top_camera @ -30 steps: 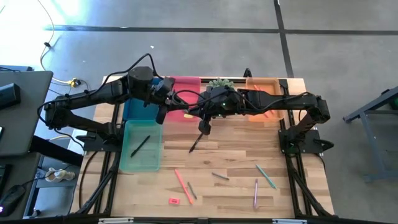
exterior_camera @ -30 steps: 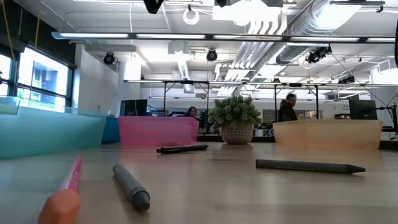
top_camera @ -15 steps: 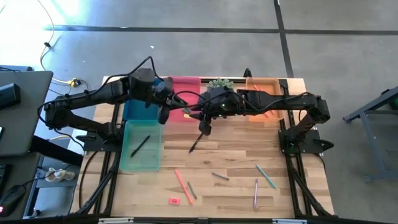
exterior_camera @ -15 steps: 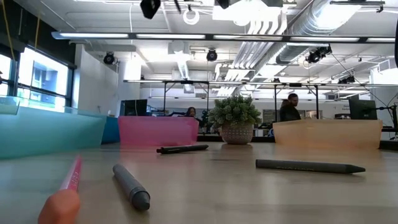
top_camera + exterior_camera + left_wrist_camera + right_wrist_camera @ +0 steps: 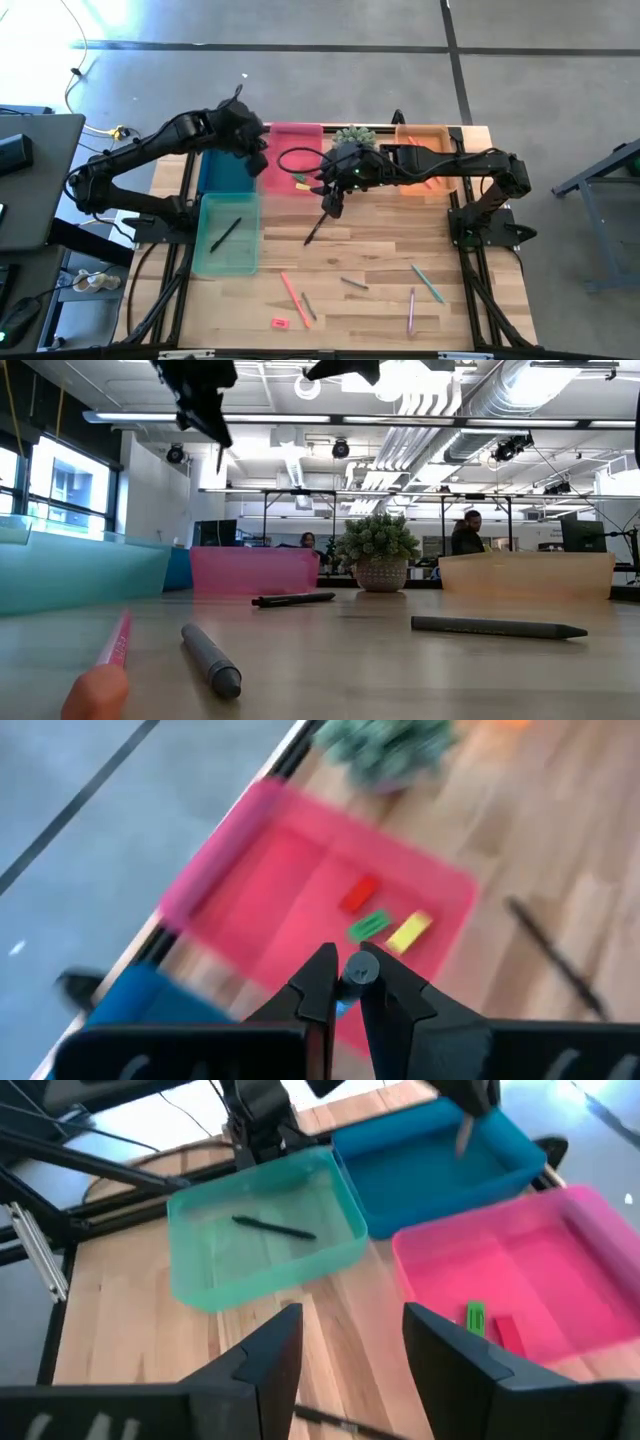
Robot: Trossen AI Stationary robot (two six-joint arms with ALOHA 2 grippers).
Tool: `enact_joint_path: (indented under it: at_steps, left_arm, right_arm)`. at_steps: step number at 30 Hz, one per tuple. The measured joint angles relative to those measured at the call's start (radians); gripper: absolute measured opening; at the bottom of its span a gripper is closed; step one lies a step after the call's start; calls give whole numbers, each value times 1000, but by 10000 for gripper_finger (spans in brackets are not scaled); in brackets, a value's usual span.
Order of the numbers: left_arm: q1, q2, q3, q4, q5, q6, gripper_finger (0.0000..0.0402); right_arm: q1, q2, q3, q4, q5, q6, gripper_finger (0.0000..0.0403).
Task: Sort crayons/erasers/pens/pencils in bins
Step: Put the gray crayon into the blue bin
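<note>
My left gripper (image 5: 253, 152) hangs high over the seam between the blue bin (image 5: 222, 172) and the pink bin (image 5: 296, 160), shut on a thin dark stick (image 5: 220, 453); crayon or pen, I cannot tell. Red, green and yellow erasers (image 5: 380, 923) lie in the pink bin. My right gripper (image 5: 345, 1330) stands open and empty above the table, just near of the pink bin, over a black pen (image 5: 315, 230). The teal bin (image 5: 228, 236) holds one dark pen (image 5: 275, 1228). My right arm covers most of the orange bin (image 5: 425, 150). My left gripper pinches the dark stick between its two fingers, near the stick's upper end (image 5: 362, 970). The fingers come from above and point down. The stick hangs below them along their line (image 5: 462, 1138), close to upright and clear of the bins.
A potted plant (image 5: 352, 135) stands between the pink and orange bins. Loose on the near half of the table lie a salmon pencil (image 5: 292, 292), grey crayons (image 5: 352, 283), a green pencil (image 5: 427, 283), a purple pencil (image 5: 410, 311) and a red eraser (image 5: 279, 322).
My left gripper has carried the dark stick from above the pink bin's left part toward the table's far left, to the edge of the blue bin. The stick has swung from about level to hanging below the fingers. My right arm has kept its place.
</note>
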Motion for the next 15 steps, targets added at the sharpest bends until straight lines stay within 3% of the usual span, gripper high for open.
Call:
enact_joint_path:
  at_steps: [9,15]
  left_arm:
    - [149,0,-2,-116,-99,-64,22]
    - [218,0,-101,-136,-108,-103,21]
  right_arm:
    - [0,30,0,-30,78,51,167]
    - [0,60,0,-64,79,97,167]
